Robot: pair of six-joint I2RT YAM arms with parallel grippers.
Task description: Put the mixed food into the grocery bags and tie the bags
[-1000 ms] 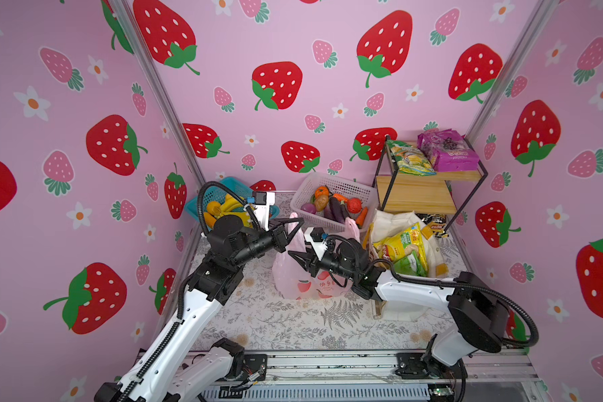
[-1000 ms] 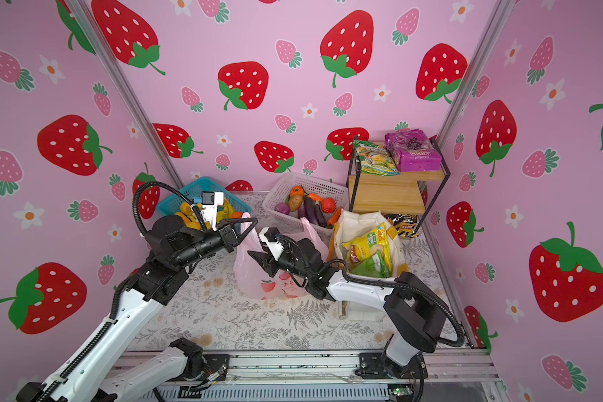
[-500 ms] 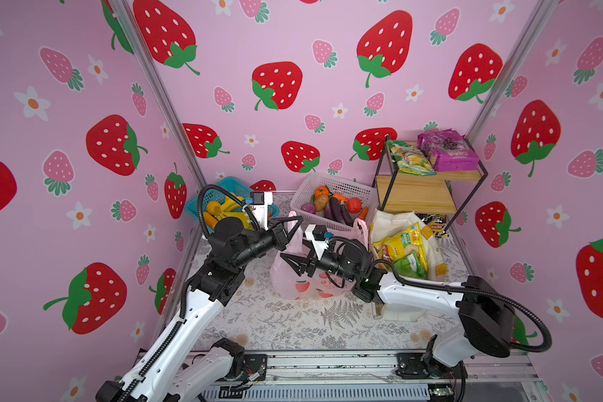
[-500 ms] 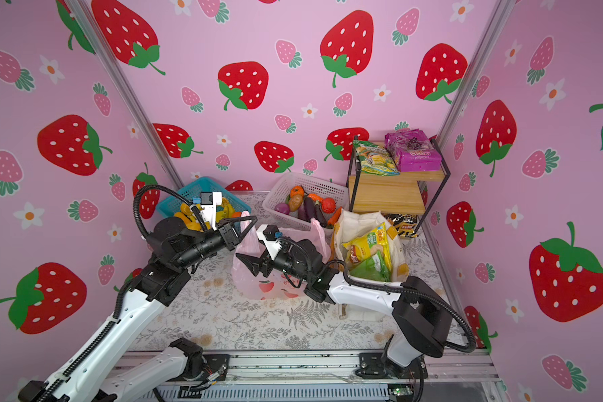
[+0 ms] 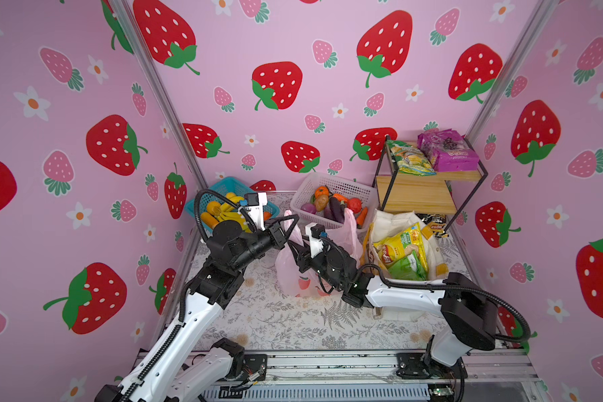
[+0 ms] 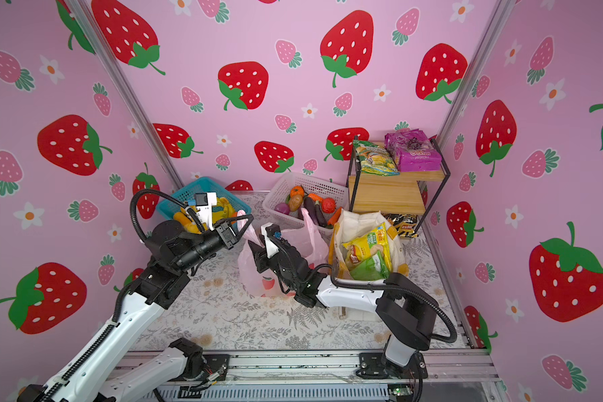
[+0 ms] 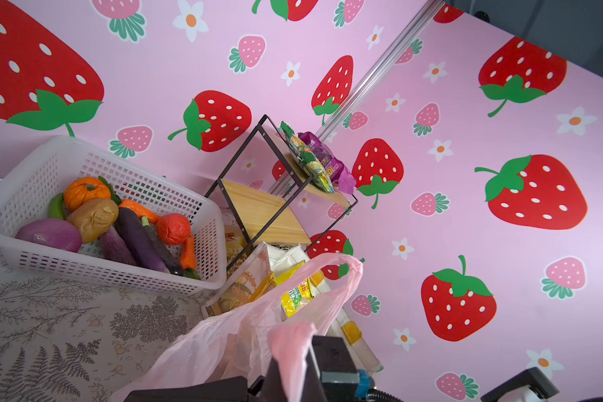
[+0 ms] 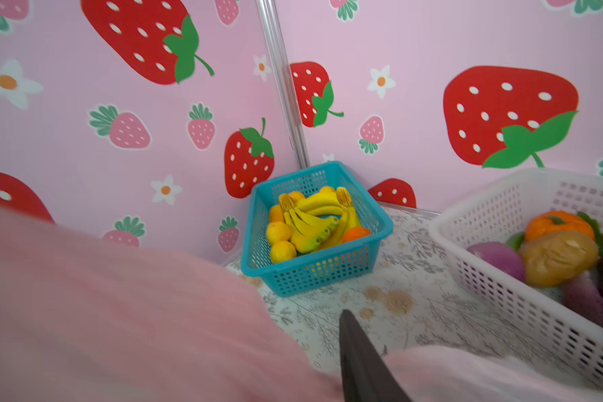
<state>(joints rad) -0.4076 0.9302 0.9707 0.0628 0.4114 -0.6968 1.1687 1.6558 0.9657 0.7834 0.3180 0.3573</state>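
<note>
The pink grocery bag (image 5: 288,275) (image 6: 255,275) stands mid-table. My left gripper (image 5: 288,228) (image 6: 244,226) is shut on one of its loop handles, and the pink film (image 7: 289,348) is pinched between its fingers. My right gripper (image 5: 296,249) (image 6: 256,252) is pressed against the bag just below. In the right wrist view only one dark finger (image 8: 359,355) shows, and pink film (image 8: 136,313) hides the rest. The bag's other handle (image 5: 350,222) stands free. The white tote (image 5: 395,221) holds a yellow crisp packet (image 5: 397,247) and a green snack packet (image 5: 406,269).
A white basket (image 5: 355,189) of toy vegetables stands behind the bags, and a blue basket (image 5: 220,186) of bananas sits at the back left. A black-framed wooden shelf (image 5: 418,195) at the back right carries two packets. A black-and-yellow packet (image 5: 432,219) lies under it.
The right gripper's jaws spread wide and then narrowed again, and it shifted slightly toward the left gripper. The bag's far handle now stands up free. The left gripper kept its hold.
</note>
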